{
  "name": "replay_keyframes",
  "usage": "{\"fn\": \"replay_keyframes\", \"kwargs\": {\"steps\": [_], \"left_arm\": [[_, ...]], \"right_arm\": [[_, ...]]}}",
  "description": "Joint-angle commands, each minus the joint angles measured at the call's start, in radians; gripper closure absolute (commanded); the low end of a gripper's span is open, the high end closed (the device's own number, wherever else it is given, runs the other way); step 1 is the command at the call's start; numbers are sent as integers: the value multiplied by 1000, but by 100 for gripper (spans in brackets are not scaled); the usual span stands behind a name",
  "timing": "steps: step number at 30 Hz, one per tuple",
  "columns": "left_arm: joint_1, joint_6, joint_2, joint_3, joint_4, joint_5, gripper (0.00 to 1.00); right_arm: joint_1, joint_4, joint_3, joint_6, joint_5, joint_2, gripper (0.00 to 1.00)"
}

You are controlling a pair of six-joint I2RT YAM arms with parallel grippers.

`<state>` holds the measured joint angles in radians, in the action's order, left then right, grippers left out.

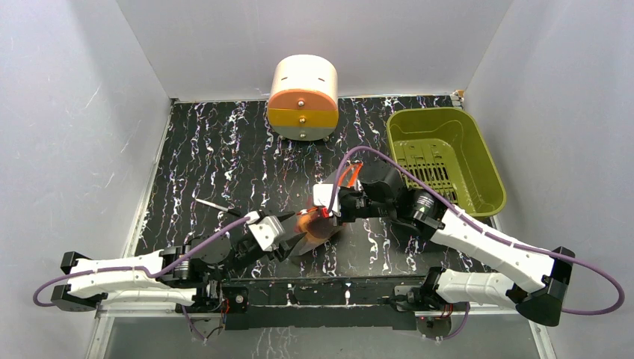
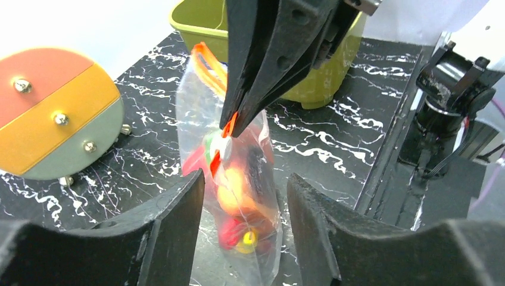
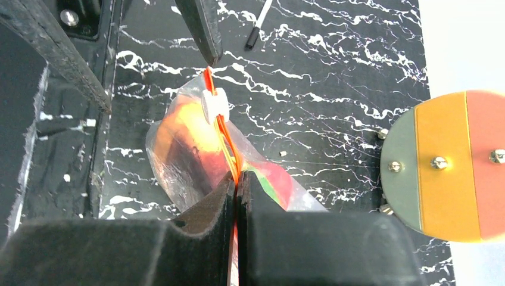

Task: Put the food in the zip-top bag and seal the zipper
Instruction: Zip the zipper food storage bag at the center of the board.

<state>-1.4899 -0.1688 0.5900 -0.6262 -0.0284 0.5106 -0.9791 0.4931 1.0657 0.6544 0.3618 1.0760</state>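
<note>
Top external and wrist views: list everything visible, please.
zip-top bag: one, clear, mid-table between the grippers
zipper: one, orange-red with white slider, along the bag's mouth
food: several pieces, red, orange, yellow, inside the bag
bin: one, olive green, table's right rear
round drum: one, cream, orange-yellow-grey face, table's back
thin stick: one, white, left of centre
table: one, black, white-veined
left gripper: one, black, open, straddling the bag
right gripper: one, black, shut on the zipper

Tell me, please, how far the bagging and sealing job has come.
Done: the colourful plastic toy foods lie inside the crinkly clear plastic bag. In hand: the right fingers pinch its orange-red zipper strip; the left fingers stand open around the bag. Left: sealing, since the strip loops apart beyond the pinch.
</note>
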Motion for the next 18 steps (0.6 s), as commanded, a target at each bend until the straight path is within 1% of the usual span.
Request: {"fn": "replay_keyframes", "kwargs": {"steps": [1,4,8,9,12,18], "left_arm": [[-4,44,-32,10,-29,54,47],[-3,36,-35,19,-60,75,45],[-3,31,-33,24,-71,100,45],[-2,31,-34,25,-71,101,46],[-1,32,-43,28,-67,77,54],[0,44,-44,37,-62,60,59]], "right_arm": [[0,-143,-10,-105,-15,-49,100],[1,-146,-20,-109,14,-54,100],[1,-157,-32,-107,35,-59,100],[0,-157,-35,-107,39,-59,100],[0,-162,-36,-112,45,-57,100],[2,-187,-44,-125,51,-64,100]]}}
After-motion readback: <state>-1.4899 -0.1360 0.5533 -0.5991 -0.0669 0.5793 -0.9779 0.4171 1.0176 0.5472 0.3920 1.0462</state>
